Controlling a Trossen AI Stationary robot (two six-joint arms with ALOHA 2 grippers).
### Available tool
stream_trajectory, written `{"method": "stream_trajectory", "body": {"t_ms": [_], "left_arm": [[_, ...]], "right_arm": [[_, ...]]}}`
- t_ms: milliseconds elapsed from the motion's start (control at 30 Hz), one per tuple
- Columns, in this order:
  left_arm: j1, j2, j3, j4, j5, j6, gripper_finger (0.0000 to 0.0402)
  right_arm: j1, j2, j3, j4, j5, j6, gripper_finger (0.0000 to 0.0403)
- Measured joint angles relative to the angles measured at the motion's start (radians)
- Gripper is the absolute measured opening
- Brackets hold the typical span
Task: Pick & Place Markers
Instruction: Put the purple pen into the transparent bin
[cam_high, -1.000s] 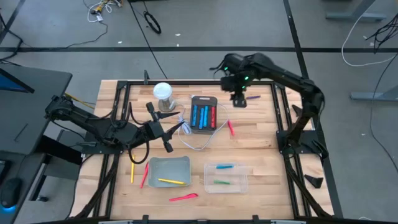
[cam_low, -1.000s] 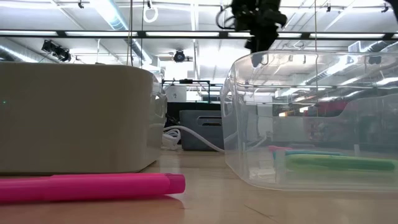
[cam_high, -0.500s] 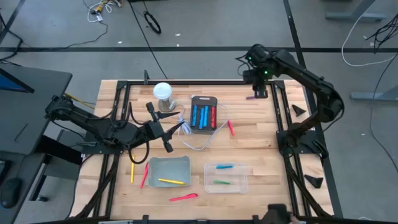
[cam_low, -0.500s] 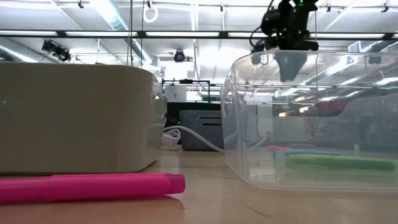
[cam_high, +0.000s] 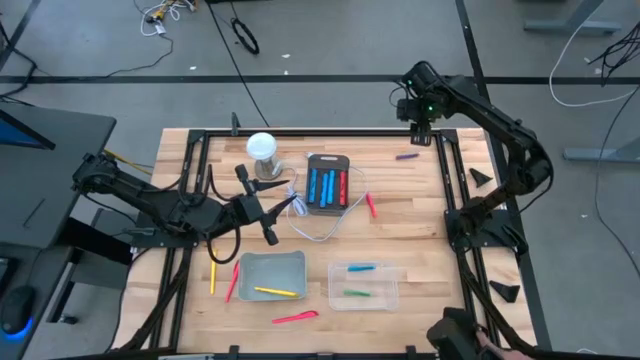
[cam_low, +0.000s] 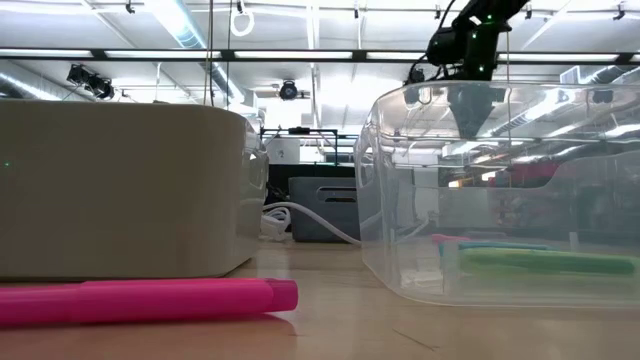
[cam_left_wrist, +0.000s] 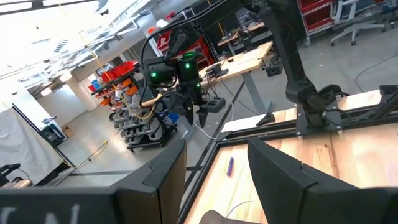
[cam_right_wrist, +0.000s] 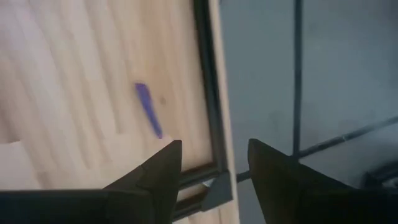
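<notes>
Nearest the table's front edge, a pink marker (cam_high: 295, 318) lying flat on the wood, seen up close in the low view (cam_low: 140, 300). Just behind it, a grey tray (cam_high: 270, 262) holding a yellow marker (cam_high: 275, 291), and beside that a clear box (cam_high: 364, 298) with a blue marker (cam_high: 360, 268) and a green marker (cam_high: 356, 293) inside. Left of the tray, a yellow and a red marker (cam_high: 232, 282) lying loose on the boards. Mid-table, left gripper (cam_high: 268, 207) raised high over the wood beside a white cable (cam_high: 318, 230), fingers apart and empty. Farther back, a dark case (cam_high: 328, 183) with blue and red markers laid side by side in it, a red marker (cam_high: 371, 206) on the wood just right of it, and a white round object (cam_high: 262, 148) to the left. At the far right corner, right gripper (cam_high: 420, 131) raised over the table frame, fingers apart with nothing between them. Just beside it, a purple marker (cam_high: 406, 156) lying on the wood near the frame, also visible from the right wrist (cam_right_wrist: 148, 110).
</notes>
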Motion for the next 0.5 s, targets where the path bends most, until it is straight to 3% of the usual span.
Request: {"method": "stream_trajectory", "body": {"t_ms": [233,500], "left_arm": [[0.0,0.0,0.0,-0.023,0.0,-0.031,0.0179],[0.0,0.0,0.0,-0.13,0.001,-0.129,0.0179]], "right_arm": [[-0.009,0.048,-0.047,0.073,-0.013,0.043,0.0185],[-0.023,0.189,-0.055,0.107,-0.012,0.082,0.0185]]}}
